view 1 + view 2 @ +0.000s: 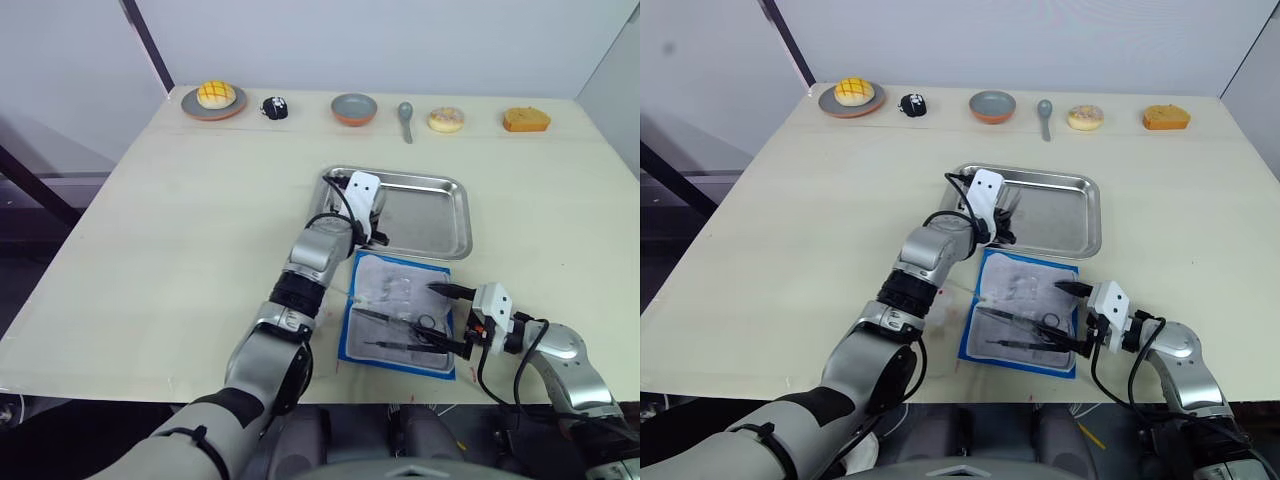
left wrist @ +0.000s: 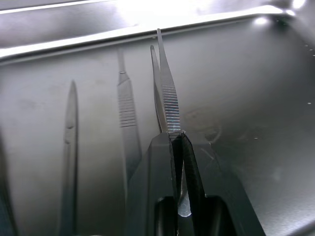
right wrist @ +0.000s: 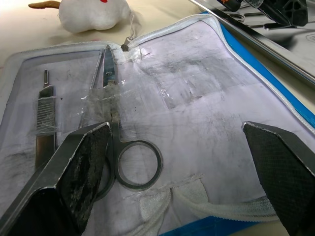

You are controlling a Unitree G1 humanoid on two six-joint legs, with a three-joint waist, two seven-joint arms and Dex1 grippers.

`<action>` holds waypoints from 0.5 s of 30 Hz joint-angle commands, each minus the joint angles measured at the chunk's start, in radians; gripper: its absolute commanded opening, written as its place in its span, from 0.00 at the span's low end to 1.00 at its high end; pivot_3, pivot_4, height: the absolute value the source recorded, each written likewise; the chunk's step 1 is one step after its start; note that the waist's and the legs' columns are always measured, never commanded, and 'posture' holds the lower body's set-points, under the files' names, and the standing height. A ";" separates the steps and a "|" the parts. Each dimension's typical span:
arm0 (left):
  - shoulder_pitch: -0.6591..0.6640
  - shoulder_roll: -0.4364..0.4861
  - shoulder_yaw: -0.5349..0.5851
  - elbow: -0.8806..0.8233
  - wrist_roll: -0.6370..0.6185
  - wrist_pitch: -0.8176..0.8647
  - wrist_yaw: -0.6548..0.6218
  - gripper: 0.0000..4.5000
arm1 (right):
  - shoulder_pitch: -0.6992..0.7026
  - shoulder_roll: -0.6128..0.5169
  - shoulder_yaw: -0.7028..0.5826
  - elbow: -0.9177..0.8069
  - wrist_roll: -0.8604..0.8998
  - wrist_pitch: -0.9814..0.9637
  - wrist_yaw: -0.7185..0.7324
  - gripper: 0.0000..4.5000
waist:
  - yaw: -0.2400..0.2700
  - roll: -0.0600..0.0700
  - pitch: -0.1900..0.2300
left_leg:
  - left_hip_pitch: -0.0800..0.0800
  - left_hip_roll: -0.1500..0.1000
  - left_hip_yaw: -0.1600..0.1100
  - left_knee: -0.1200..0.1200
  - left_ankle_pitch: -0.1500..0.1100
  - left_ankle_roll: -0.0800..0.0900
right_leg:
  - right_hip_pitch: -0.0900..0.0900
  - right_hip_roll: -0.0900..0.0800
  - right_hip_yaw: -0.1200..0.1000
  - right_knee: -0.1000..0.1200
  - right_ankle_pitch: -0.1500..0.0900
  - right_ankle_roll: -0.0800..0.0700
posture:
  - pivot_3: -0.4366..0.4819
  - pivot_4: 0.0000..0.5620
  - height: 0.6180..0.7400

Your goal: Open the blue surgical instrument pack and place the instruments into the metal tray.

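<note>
Tweezers [image 2: 166,93] clamped in left end effector [image 2: 178,140] over metal tray [image 1: 440,235]

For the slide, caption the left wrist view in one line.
Left gripper shut on tweezers over the tray, beside two instruments already lying there.

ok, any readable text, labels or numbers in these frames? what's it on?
None readable.
Blue surgical instrument pack: the faint pale print on its lining is too blurred to read.
Tweezers held in the left pincer over the metal tray: ridged grip, no lettering.
</note>
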 commanded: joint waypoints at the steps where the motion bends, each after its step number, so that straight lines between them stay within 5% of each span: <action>1: -0.021 -0.010 0.017 -0.014 -0.006 0.006 -0.006 0.03 | 0.047 -0.006 0.029 0.044 -0.035 0.045 -0.006 1.00 | 0.000 0.000 0.000 | 0.000 0.000 0.000 0.000 0.000 0.000 | 0.000 0.000 0.000 0.000 0.000 0.000 | 0.48 0.27 0.94; 7: -0.021 -0.014 0.018 -0.026 0.004 0.012 0.003 0.52 | 0.047 -0.006 0.029 0.046 -0.035 0.044 -0.007 1.00 | 0.000 0.000 0.000 | 0.000 0.000 0.000 0.000 0.000 0.000 | 0.000 0.000 0.000 0.000 0.000 0.000 | 0.48 0.27 0.94; 15: -0.024 -0.009 0.012 -0.089 0.001 -0.002 -0.011 0.52 | 0.047 -0.008 0.028 0.049 -0.035 0.040 -0.004 1.00 | 0.000 0.000 0.000 | 0.000 0.000 0.000 0.000 0.000 0.000 | 0.000 0.000 0.000 0.000 0.000 0.000 | 0.48 0.27 0.94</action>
